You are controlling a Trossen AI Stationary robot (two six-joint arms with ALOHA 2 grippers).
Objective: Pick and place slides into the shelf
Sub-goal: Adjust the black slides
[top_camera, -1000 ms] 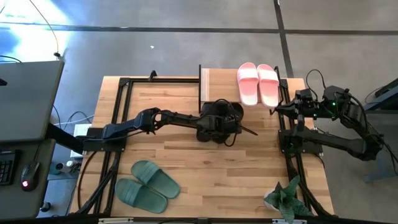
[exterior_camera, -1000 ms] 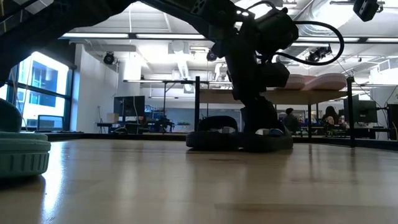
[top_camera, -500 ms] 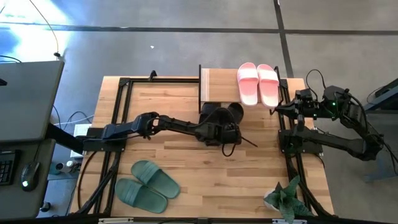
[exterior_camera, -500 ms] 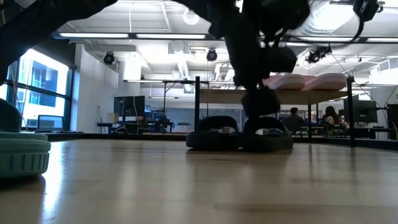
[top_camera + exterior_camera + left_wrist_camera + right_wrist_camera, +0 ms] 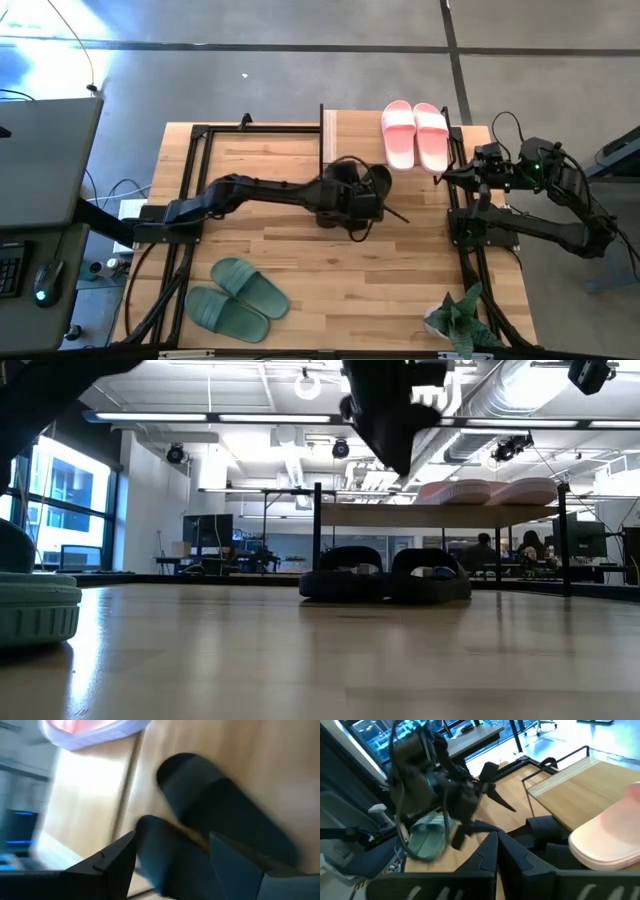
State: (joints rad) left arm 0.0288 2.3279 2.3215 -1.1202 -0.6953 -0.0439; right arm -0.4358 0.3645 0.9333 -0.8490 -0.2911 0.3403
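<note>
High view: we see the left gripper (image 5: 352,205) with jaws apart above the black slides (image 5: 362,180) in front of the shelf (image 5: 345,135); pink slides (image 5: 415,134) lie on top, green slides (image 5: 236,297) on the table (image 5: 300,250). Low view: black slides rest on the table in front of the shelf. Right wrist view: the right gripper (image 5: 495,851) has its jaws together, beside the shelf.

Black slides (image 5: 368,180) largely hidden under left arm in high view; wrist view blurred.

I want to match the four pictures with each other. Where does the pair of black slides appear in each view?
High view: the black slides lie just in front of the shelf's front edge, partly hidden by the left arm.
Low view: centre, side by side on the table, in front of the shelf.
Left wrist view: they fill the middle.
Right wrist view: lower right, in front of the shelf.
Shared landmark: the pink slides on the shelf.
</note>
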